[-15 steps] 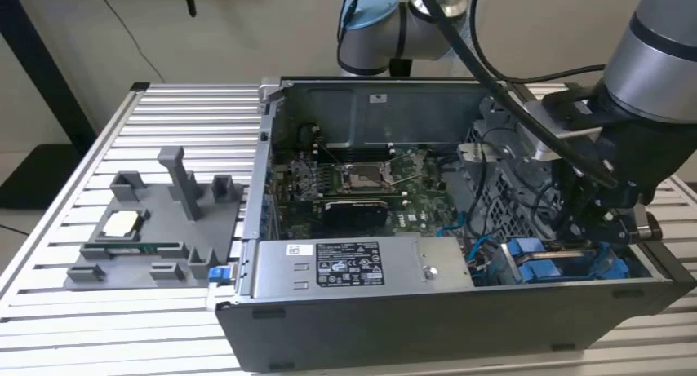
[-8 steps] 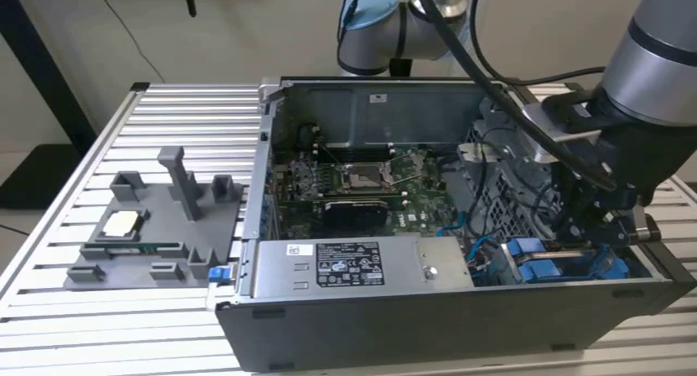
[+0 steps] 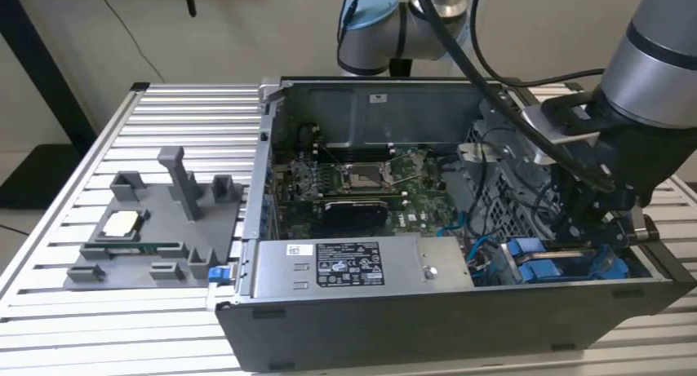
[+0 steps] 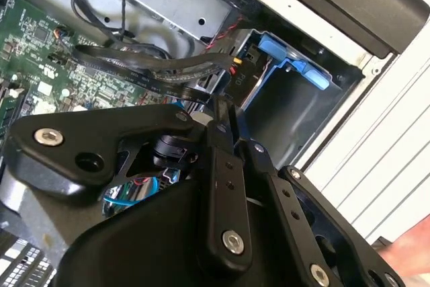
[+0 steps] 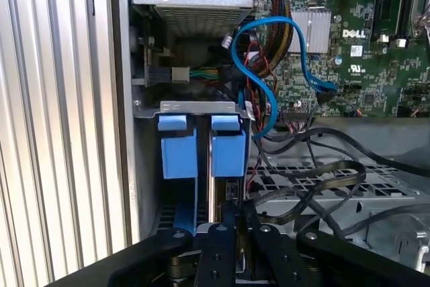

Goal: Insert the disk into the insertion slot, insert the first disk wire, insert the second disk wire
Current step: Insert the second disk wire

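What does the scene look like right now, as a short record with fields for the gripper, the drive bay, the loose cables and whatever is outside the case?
gripper: gripper low in the open computer case, at the insertion slot
slot: two blue tabs side by side at its mouth
cables: blue data cable looping free over the motherboard
outside case: grey parts fixture on the slatted table, toward the exterior view's left

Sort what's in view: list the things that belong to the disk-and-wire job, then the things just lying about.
Job:
- insertion slot, with blue tabs
- blue disk wire, loose beside it
- gripper, at the slot

Lying about:
- grey power-supply box
- motherboard
- grey parts tray outside the case
- slatted table
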